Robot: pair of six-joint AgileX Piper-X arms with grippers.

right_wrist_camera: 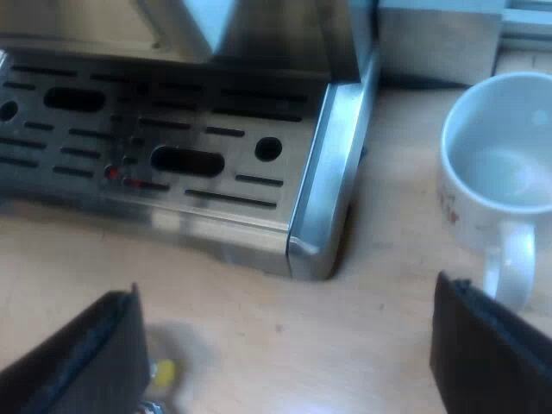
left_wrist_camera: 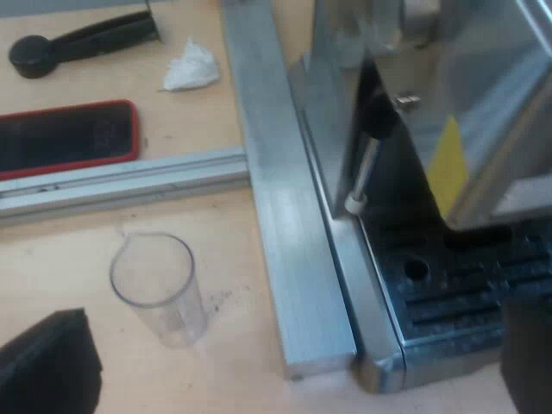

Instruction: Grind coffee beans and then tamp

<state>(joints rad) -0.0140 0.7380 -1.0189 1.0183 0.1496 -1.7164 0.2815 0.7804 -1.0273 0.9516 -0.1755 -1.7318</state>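
— Right gripper (right_wrist_camera: 289, 345): what is it doing?
— Fingers spread wide, grasping nothing, before the espresso machine (right_wrist_camera: 172, 147); the mug (right_wrist_camera: 496, 164) beside it is empty.
— And the left gripper (left_wrist_camera: 289, 362)?
— Likewise spread; the measuring glass (left_wrist_camera: 159, 289) stands near it, upright and empty.

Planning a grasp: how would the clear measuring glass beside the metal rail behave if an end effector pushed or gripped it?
The measuring glass looks empty and thin-walled, so probably light and quick to slide. It stands taller than wide, so a high push may tip it. Its smooth wall may slip.
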